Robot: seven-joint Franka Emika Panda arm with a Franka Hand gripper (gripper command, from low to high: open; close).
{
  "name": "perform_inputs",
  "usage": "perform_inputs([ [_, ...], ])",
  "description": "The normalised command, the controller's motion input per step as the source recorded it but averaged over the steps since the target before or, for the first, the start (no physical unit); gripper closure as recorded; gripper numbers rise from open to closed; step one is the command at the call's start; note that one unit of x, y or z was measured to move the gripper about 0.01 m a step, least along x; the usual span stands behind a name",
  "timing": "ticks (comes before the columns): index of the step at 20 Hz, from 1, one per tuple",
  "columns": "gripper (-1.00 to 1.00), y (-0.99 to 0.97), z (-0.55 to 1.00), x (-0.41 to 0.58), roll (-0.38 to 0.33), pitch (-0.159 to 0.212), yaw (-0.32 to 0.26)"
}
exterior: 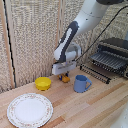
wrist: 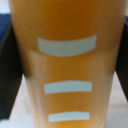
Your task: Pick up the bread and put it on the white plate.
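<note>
Bench (exterior: 95,107): pale wood planks, woven screen behind it. A dark wire rack (exterior: 111,61) sits at the back edge, toward the exterior view's right.

Arm: bulky and white, reaching down from above to a spot near the back edge, mid-bench.

Plate (exterior: 30,110): large, white, speckled rim, bare, at the front edge toward the exterior view's left. Well apart from the arm.

Mug (exterior: 81,83): blue, upright, just beside the gripper on the exterior view's right.

Bowl (exterior: 43,83): small, yellow, on the gripper's other side.

Gripper (exterior: 65,76): low, close to the bench.

Bread (wrist: 67,55): fills the wrist view, orange-brown with pale stripes, a dark finger (wrist: 9,75) at either flank. In the exterior view only a small orange bit shows under the gripper. The jaws look closed around the bread; whether it is off the bench I cannot tell.

Judgement: grasp stage, carry not begun. To do it well:
- Confirm a firm, centred pinch before rising.
- Lift straight up, enough to clear the bowl's rim.
- Travel toward the front edge, passing beside or above the bowl.
- Lower near the plate's middle, then release.
</note>
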Motion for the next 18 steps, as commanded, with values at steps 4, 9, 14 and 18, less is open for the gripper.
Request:
perform_inputs([
  [4,1.0,0.21,1.0,0.067,0.034,0.0,-0.081],
  [9,1.0,0.59,0.93,-0.021,0.05,0.0,-0.046],
  [14,1.0,0.7,0.64,0.007,0.047,0.031,-0.036],
  [18,1.0,0.86,0.26,0.052,0.003,0.119,-0.005],
])
